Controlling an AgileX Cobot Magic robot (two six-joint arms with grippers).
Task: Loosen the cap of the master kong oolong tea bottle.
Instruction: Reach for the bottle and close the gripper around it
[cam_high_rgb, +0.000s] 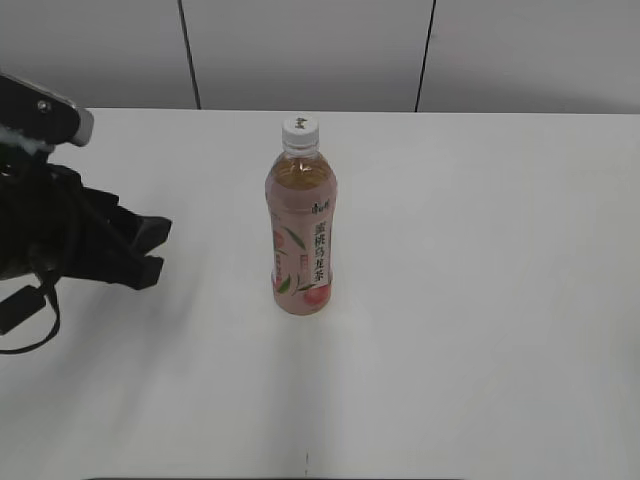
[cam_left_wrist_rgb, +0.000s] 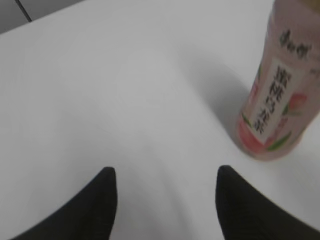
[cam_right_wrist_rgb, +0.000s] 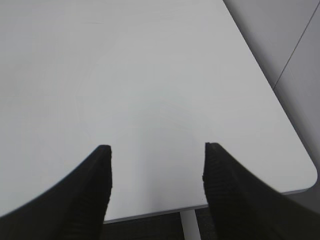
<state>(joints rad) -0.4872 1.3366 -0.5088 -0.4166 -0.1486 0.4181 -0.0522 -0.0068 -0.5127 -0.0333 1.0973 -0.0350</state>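
white table (cam_high_rgb: 480, 300) carries the upright master kong oolong tea bottle (cam_high_rgb: 301, 232), cap (cam_high_rgb: 299, 127) on; left gripper (cam_high_rgb: 150, 250) spread, left of bottle; right gripper (cam_right_wrist_rgb: 157, 165) spread near table's edge.

The right gripper (cam_right_wrist_rgb: 156, 165) is hovering over a white table (cam_right_wrist_rgb: 150, 75), its two black fingers (cam_right_wrist_rgb: 90, 190) standing spread wide with only bare tabletop showing between them. The table's rounded corner (cam_right_wrist_rgb: 309, 179) is lying to the right, and its front edge is running below the fingertips. Beyond the table's right edge, a grey wall (cam_right_wrist_rgb: 295, 60) with dark seam lines is showing.
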